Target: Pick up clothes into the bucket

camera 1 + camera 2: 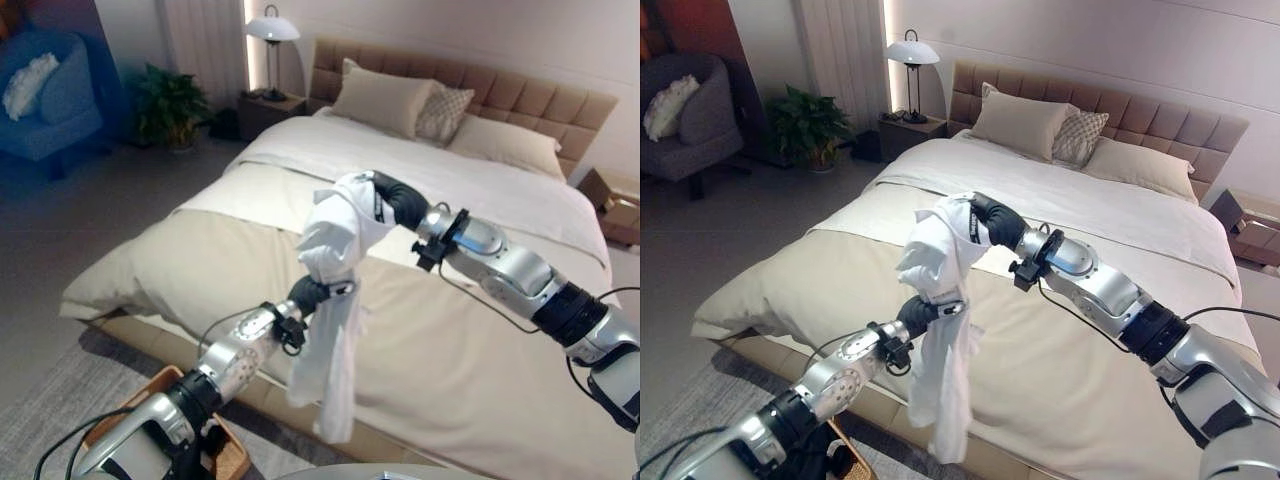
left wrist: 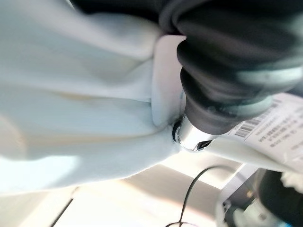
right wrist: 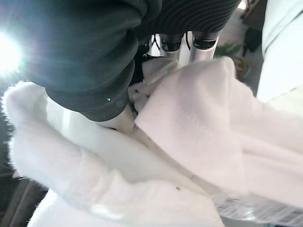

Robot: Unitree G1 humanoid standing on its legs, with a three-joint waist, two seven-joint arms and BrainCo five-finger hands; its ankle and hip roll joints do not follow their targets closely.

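So white shirt (image 1: 335, 290) hangs over bed (image 1: 480, 390), held up top by right hand (image 1: 392, 197) & mid by left hand (image 1: 308, 293), both grabbing it.

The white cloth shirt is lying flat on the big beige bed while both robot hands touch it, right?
Not quite. The white cloth shirt hangs in the air above the big beige bed, held up by the left hand and the right hand, as the left eye view shows.
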